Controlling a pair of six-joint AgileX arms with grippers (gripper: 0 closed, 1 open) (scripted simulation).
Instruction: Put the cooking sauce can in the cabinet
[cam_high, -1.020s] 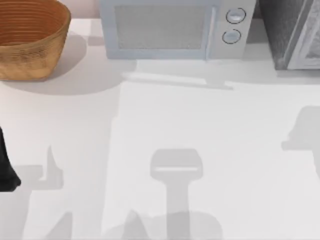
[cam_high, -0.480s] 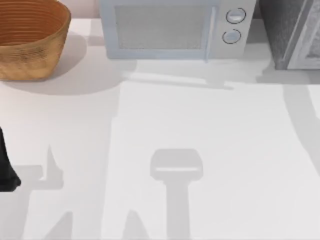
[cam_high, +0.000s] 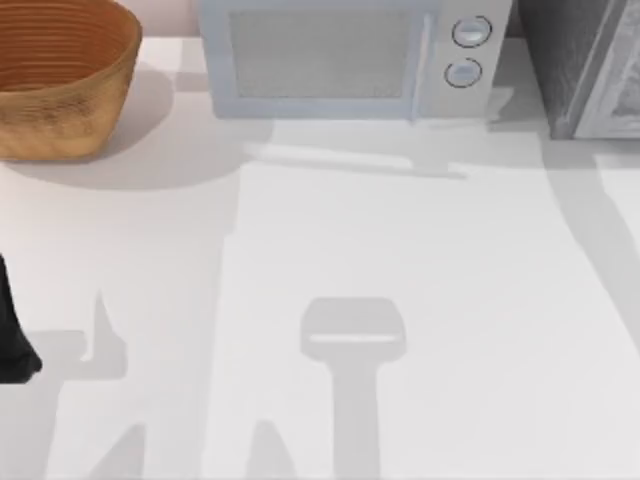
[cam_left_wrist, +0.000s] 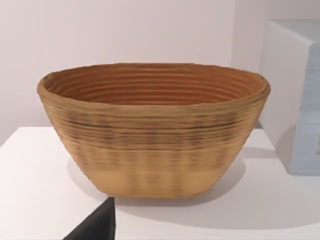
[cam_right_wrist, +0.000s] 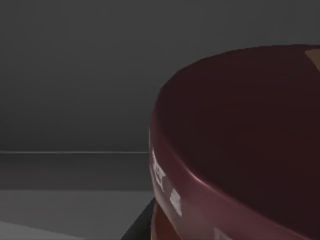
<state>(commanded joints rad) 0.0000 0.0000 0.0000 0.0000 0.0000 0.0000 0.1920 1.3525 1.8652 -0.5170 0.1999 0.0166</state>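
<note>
— Right gripper's fingers, spread or pinching? I cannot tell; its wrist camera sits tight against the cooking sauce can (cam_right_wrist: 240, 145), with dim grey walls behind.

— And left of the microwave (cam_high: 340, 60)?

— Basket (cam_high: 60, 80); cabinet (cam_high: 585, 65) stands right of it.

Top view: bright, even light. The table (cam_high: 420, 250) is near-white, with soft-edged grey shadows along its near edge and a long band toward its right edge. The basket (cam_high: 60, 85) throws a soft shadow to its right. Left wrist view: well lit, basket weave slightly smeared. Right wrist view: dim grey; the cooking sauce can (cam_right_wrist: 240, 145) has faint specular glints on its rim.
</note>
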